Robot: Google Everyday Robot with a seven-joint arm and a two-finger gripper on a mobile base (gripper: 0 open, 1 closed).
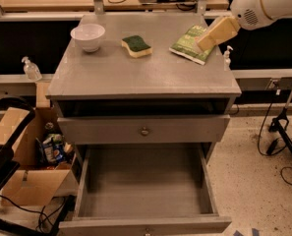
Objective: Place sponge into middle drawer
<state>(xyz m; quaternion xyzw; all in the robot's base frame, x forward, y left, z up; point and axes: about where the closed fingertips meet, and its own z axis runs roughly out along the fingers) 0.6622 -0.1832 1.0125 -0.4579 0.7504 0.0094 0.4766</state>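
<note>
Camera view: gripper (215,34) hovering over green snack bag (187,45); jaws open. Sponge (136,45) lying on bench (135,77) between bag and white bowl (88,36), scrub face up. Shift bowlward, centre over sponge, descend squarely; middle drawer (145,191) below already pulled out.

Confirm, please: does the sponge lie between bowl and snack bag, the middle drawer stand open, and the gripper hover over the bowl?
Not quite: the camera view shows the gripper over the snack bag, not the bowl. The sponge and open middle drawer are as stated.
</note>
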